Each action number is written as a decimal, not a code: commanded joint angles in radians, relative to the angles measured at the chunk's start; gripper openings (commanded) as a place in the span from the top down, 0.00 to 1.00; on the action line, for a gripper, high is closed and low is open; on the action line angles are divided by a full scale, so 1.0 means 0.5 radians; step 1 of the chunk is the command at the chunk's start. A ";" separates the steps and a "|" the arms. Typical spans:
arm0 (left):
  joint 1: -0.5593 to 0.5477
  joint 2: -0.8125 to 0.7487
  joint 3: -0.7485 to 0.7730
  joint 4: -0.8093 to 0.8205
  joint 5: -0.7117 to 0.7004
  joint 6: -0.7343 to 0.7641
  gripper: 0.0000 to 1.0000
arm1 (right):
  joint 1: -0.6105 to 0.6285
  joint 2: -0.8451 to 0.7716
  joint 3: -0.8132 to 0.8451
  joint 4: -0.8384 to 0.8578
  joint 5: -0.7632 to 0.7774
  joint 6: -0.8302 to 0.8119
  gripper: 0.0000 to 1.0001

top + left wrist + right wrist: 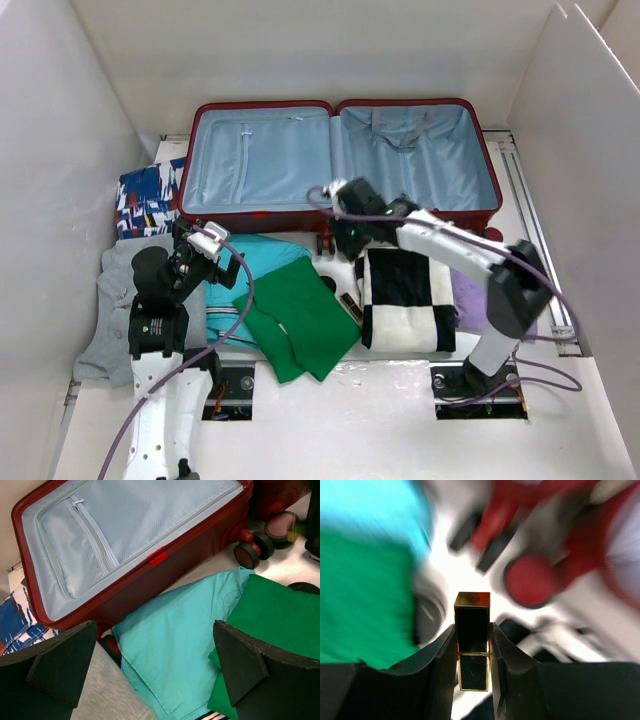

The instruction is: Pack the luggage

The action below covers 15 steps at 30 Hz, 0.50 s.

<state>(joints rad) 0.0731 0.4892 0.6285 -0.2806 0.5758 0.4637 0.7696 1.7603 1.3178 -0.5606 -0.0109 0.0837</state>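
The luggage (270,160) lies open at the back of the table, dark red with a pale blue lining; nothing shows in either half. The left wrist view shows its zipped half (150,525) and black wheels (247,554). My right gripper (345,240) hovers just in front of the luggage's middle. It is shut (472,626) on a small black case with gold edges (472,645), held upright between the fingers. The right wrist view is blurred around it. My left gripper (200,245) is wide open (155,627) over a teal shirt (175,645), holding nothing.
Folded clothes lie in front of the luggage: a teal shirt (262,258), a green shirt (300,315), a black-and-white checked piece (405,300), a grey garment (115,300), a blue patterned one (148,195) and a lavender one (468,295). White walls close both sides.
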 commanded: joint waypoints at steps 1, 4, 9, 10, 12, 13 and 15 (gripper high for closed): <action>-0.011 -0.015 -0.014 0.055 0.008 0.018 0.00 | -0.079 -0.372 0.331 -0.017 0.165 0.026 1.00; -0.011 0.003 -0.033 0.076 0.008 0.018 0.00 | -0.253 -0.474 0.383 0.108 0.212 0.044 1.00; -0.011 0.089 -0.051 0.162 0.008 -0.044 0.00 | -0.624 -0.324 0.401 0.476 0.292 0.063 1.00; -0.011 0.089 -0.051 0.162 -0.010 -0.044 0.00 | -0.668 -0.193 0.423 0.507 0.270 0.063 1.00; -0.011 0.117 -0.051 0.162 -0.029 -0.044 0.00 | -0.735 -0.033 0.490 0.526 0.225 0.063 1.00; -0.011 0.144 -0.051 0.162 -0.029 -0.044 0.00 | -0.781 0.138 0.591 0.526 0.224 0.063 1.00; -0.011 0.163 -0.051 0.162 -0.050 -0.044 0.00 | -0.809 0.292 0.687 0.474 0.203 0.063 1.00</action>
<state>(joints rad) 0.0731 0.5621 0.6098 -0.2504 0.5610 0.4545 0.3767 1.7885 1.6184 -0.3111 0.1013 0.1062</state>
